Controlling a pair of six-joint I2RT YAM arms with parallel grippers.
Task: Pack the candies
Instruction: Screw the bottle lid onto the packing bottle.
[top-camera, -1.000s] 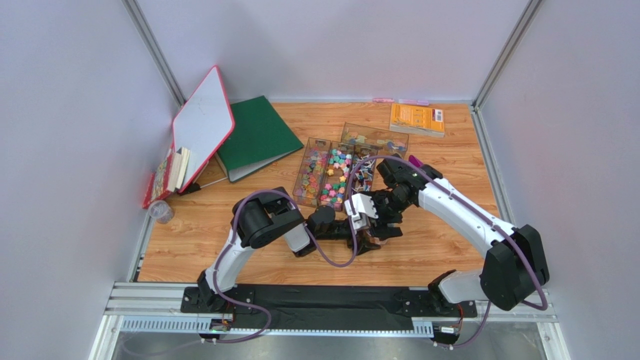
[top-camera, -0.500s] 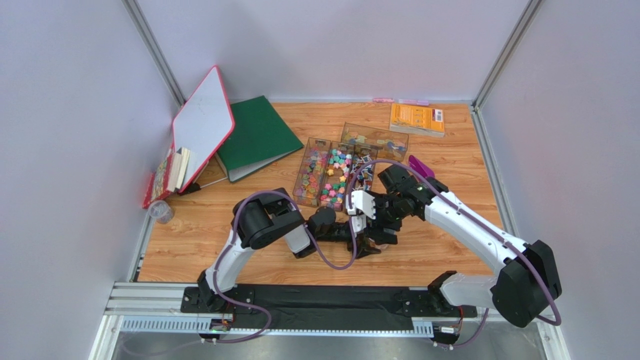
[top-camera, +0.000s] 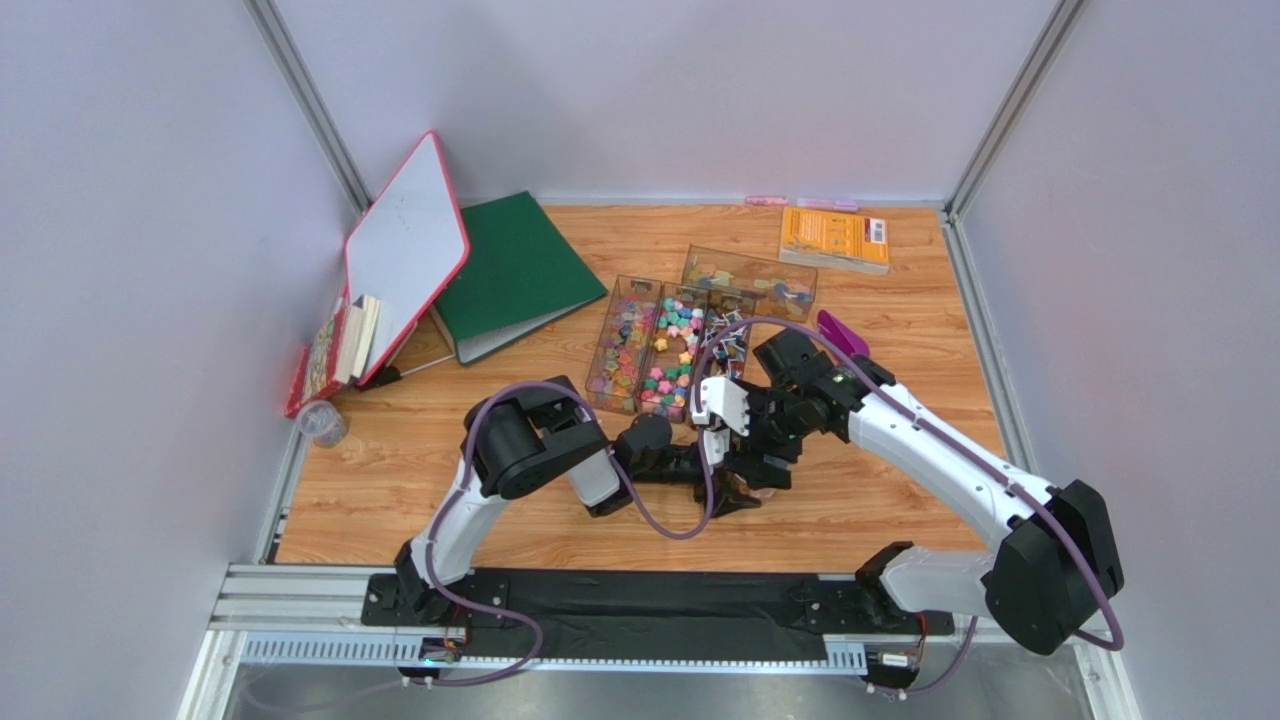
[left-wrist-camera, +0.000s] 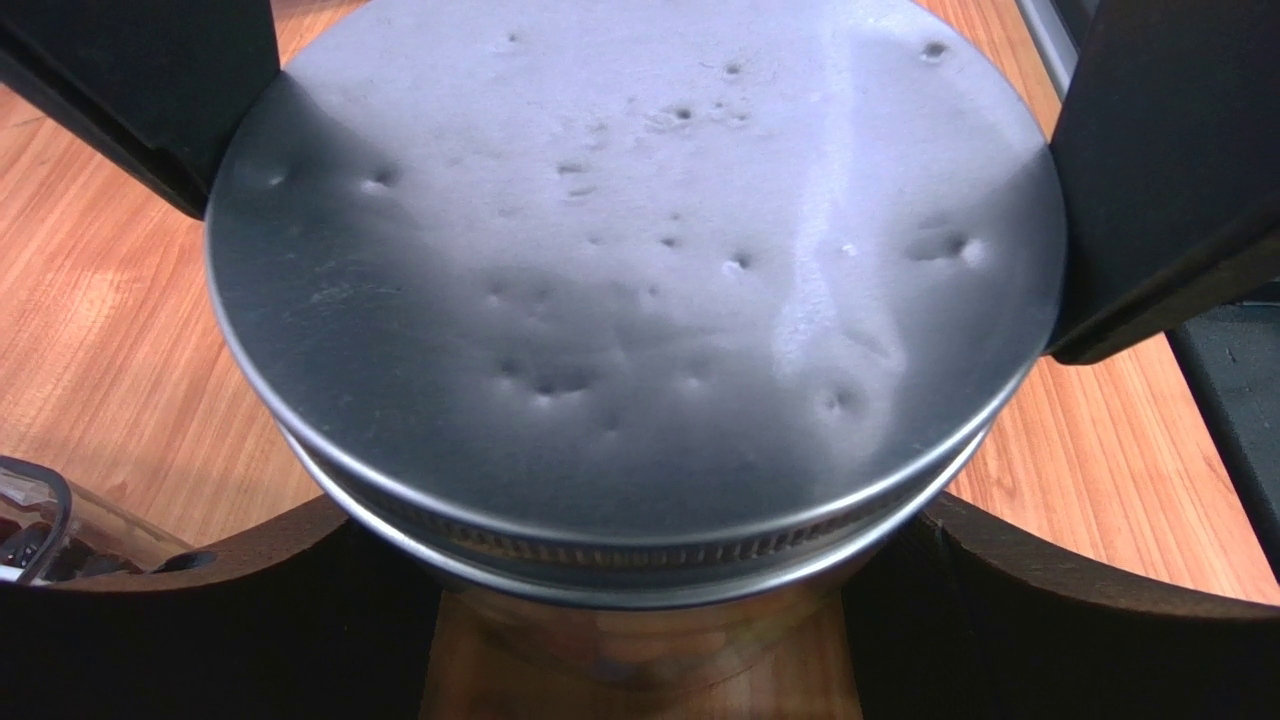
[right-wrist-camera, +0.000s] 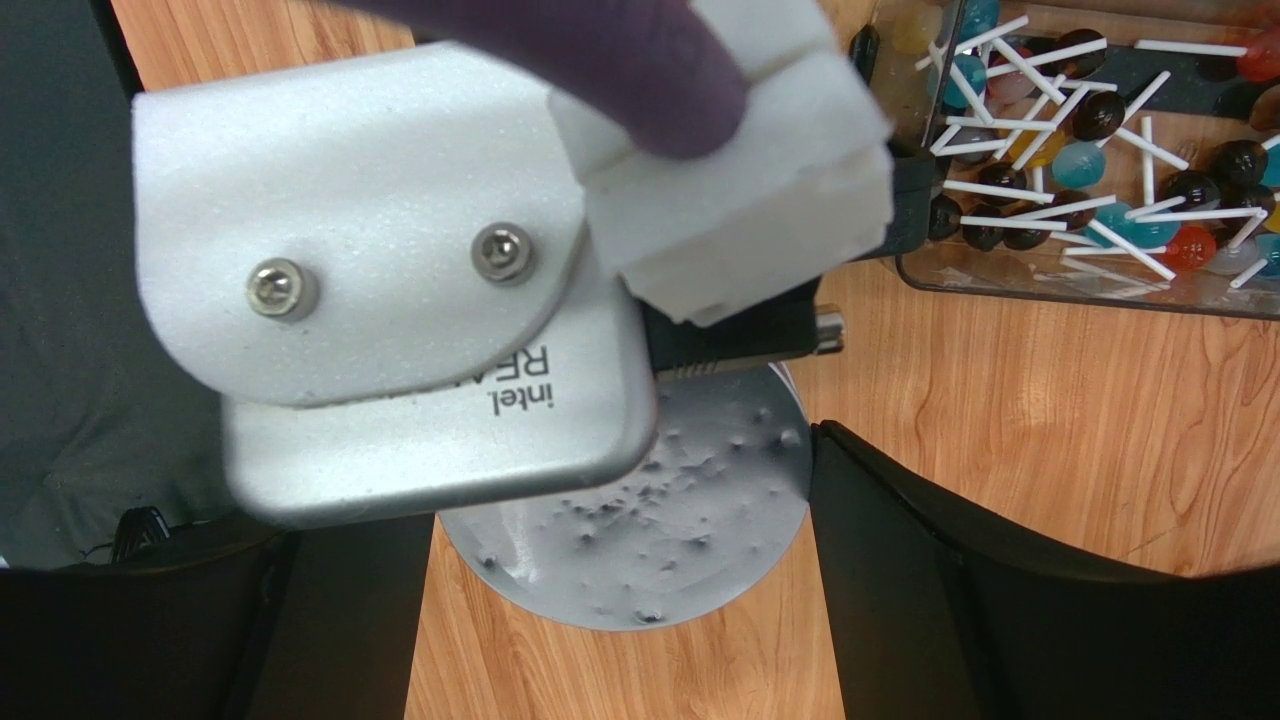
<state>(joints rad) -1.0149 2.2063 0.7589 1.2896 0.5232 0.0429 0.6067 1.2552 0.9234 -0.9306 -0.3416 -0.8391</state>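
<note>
A glass jar with a dented grey metal lid (left-wrist-camera: 631, 270) stands on the wooden table in front of the trays (top-camera: 739, 483). My left gripper (left-wrist-camera: 639, 638) is shut on the jar's body near its base. My right gripper (right-wrist-camera: 616, 600) sits over the same lid (right-wrist-camera: 661, 525), with its black fingers (left-wrist-camera: 1157, 165) pressed on two opposite sides of the rim. The candies (top-camera: 661, 353) lie in clear trays behind the jar. Lollipops on white sticks (right-wrist-camera: 1082, 165) fill the nearest tray. The left wrist camera hides much of the right wrist view.
A purple scoop (top-camera: 836, 327) lies right of the trays. A green binder (top-camera: 519, 270), a tilted whiteboard (top-camera: 403, 248) and books (top-camera: 338, 353) stand at the back left. An orange book (top-camera: 831, 237) lies at the back. A small jar (top-camera: 319, 423) sits at the left edge.
My right arm has swung its elbow to the right and kept its gripper on the jar lid. It has hardly moved in the last half second. The left gripper has kept still.
</note>
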